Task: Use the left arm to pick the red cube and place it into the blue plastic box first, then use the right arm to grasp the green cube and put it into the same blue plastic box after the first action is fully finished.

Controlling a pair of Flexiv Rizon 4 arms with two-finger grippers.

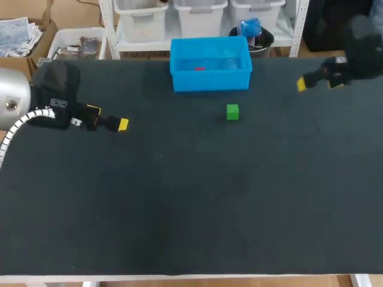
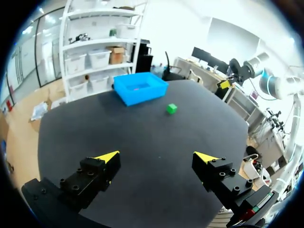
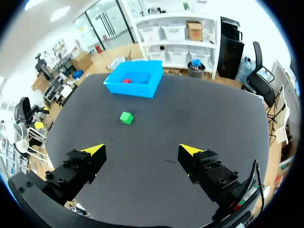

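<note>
1. I saw the small red cube (image 1: 199,68) lying inside the blue plastic box (image 1: 209,81) at the far edge of the dark counter (image 1: 179,203).
2. The small green cube (image 1: 233,112) sat on the counter on the near side of the box, apart from it.
3. My left pincer (image 1: 108,118) hung at the left, fingers spread.
4. My right pincer (image 1: 319,84) hung at the far right, likewise spread.

A white coiled cable (image 1: 27,119) runs along the silver left arm (image 1: 11,95). The left end effector (image 2: 156,158) and right end effector (image 3: 141,149) are black, screw-studded and yellow-tipped.
</note>
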